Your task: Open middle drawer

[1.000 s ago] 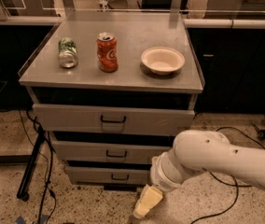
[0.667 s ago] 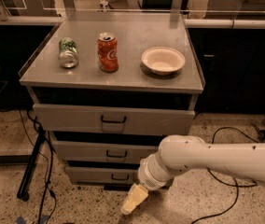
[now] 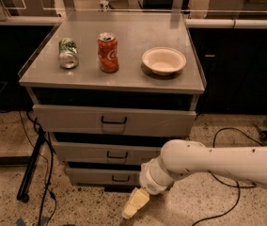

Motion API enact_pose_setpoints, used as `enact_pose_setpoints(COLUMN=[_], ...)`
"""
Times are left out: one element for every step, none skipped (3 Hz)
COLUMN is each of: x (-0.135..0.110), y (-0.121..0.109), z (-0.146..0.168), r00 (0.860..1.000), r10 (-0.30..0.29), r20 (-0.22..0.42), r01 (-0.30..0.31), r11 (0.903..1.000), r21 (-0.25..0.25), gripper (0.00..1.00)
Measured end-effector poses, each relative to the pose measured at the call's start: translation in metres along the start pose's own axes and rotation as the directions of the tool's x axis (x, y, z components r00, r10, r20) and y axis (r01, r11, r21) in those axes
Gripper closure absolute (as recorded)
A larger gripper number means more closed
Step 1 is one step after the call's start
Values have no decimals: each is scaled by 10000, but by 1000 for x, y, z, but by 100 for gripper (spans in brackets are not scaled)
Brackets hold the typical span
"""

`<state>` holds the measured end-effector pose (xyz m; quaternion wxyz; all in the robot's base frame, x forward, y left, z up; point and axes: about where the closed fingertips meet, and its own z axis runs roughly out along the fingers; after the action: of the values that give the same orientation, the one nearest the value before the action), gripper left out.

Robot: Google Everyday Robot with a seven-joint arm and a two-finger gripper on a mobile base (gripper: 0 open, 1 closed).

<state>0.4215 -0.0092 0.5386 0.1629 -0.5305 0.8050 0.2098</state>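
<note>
The middle drawer (image 3: 84, 152) is the grey front with a small black handle (image 3: 117, 155), set between the taller top drawer (image 3: 72, 119) and the narrower bottom drawer (image 3: 89, 176). All three fronts stand closed. My gripper (image 3: 135, 204) hangs low near the floor, in front of and below the bottom drawer's right half. It points down-left and is apart from every handle. My white arm (image 3: 218, 166) reaches in from the right and covers the right ends of the middle and bottom fronts.
On the cabinet top (image 3: 138, 81) stand a green can (image 3: 68, 53) lying on its side, an upright red can (image 3: 108, 52) and a white bowl (image 3: 164, 60). A black stand leg (image 3: 30, 173) and cables (image 3: 46, 192) are left of the cabinet, and a cable (image 3: 227, 206) lies on the floor at right.
My arm and gripper have swung left along the front of the lower drawers, staying low near the floor. The drawers and the things on top have not moved.
</note>
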Motion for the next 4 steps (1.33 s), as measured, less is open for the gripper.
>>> enact_pose_setpoints(x=[-6, -23, -21, -25], y=[-16, -50, -41, -54], z=[19, 51, 61, 86], r00=[9992, 9943, 9952, 9945], r10=[-67, -204, -251, -443], r20=[400, 1042, 947, 951], r01=[63, 188, 231, 400], r11=[9999, 9997, 9995, 9981], r21=[94, 162, 219, 461], gripper=[0, 0, 0, 0])
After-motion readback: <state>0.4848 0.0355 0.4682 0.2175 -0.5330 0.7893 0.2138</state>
